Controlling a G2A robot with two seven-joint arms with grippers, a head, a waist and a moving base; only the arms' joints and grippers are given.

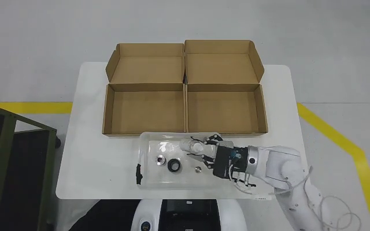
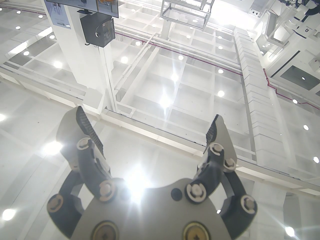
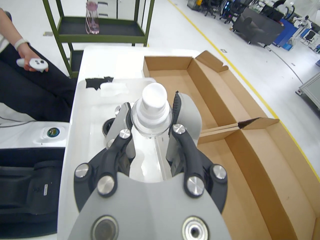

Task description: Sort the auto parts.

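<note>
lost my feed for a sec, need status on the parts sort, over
Left gripper open, aimed at ceiling. Right gripper shut on white stepped plastic cylinder, over clear plastic tray. Nothing seen between it and brown cardboard boxes.

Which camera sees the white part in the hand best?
Right wrist view: the white part sits close between the right hand's fingers. The top view shows it small; the left wrist view faces the ceiling.

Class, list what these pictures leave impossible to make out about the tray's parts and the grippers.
Top view: loose parts in the clear tray, too small to identify.
Right wrist view: parts behind the right gripper, hidden by it and its white part.
Left wrist view: the table; the left gripper faces the ceiling.
</note>
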